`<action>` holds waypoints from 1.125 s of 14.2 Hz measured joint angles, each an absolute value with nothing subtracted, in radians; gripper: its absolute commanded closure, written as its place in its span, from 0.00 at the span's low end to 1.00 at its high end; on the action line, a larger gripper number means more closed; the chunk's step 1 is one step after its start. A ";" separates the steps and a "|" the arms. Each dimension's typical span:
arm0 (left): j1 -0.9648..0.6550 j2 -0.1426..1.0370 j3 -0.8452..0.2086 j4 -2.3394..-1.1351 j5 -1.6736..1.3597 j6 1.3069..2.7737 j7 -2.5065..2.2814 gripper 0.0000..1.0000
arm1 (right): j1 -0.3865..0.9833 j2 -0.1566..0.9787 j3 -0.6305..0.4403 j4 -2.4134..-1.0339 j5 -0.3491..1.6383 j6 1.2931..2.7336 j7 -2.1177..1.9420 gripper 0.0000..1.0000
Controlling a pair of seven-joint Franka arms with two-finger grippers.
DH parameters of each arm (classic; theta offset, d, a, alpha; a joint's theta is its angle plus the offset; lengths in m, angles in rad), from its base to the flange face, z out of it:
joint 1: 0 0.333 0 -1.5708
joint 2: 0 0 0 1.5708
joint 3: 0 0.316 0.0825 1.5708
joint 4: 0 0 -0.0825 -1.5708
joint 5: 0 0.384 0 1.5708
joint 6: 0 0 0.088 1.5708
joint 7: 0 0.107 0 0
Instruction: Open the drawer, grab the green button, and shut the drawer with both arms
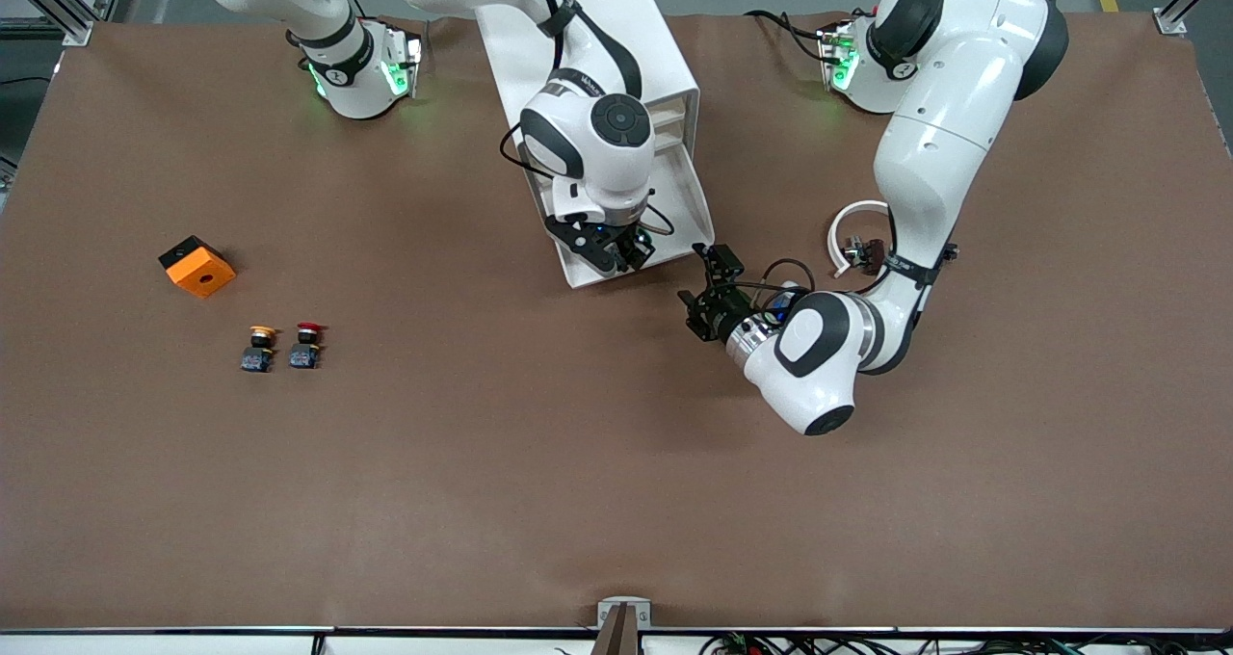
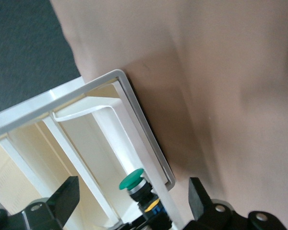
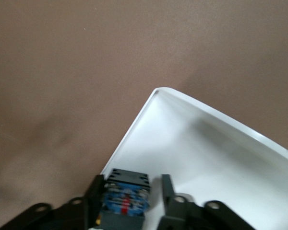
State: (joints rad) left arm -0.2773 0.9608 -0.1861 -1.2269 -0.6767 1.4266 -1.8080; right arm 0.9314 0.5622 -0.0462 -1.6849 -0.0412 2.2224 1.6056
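green-capped button (image 2: 132, 179), cream drawer (image 2: 134, 124), brown table (image 1: 578, 462)

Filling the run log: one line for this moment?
drawer: white plastic drawer open | right claw: closing around green-capped button inside | left claw: open, moving beside drawer

table (image 1: 578, 501) | cabinet (image 1: 588, 48) | orange block (image 1: 197, 266) | yellow-capped button (image 1: 258, 348) | red-capped button (image 1: 306, 344)
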 measured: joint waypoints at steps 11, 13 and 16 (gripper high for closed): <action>-0.280 0.819 -0.207 -1.208 -0.406 1.583 -1.004 0.00 | 0.927 0.562 -0.057 -1.655 -0.039 2.193 1.606 1.00; -0.280 0.803 -0.212 -1.208 -0.374 1.645 -0.964 0.00 | 0.907 0.559 -0.061 -1.604 -0.033 2.145 1.606 1.00; -0.292 0.801 -0.222 -1.221 -0.316 1.737 -0.939 0.00 | 0.856 0.548 -0.063 -1.528 -0.015 2.077 1.546 1.00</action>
State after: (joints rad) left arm -0.2917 0.8014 -0.2219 -1.2208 -0.3159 1.7368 -0.9386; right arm 0.8560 0.5477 -0.0632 -1.5278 -0.0150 2.0771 1.5458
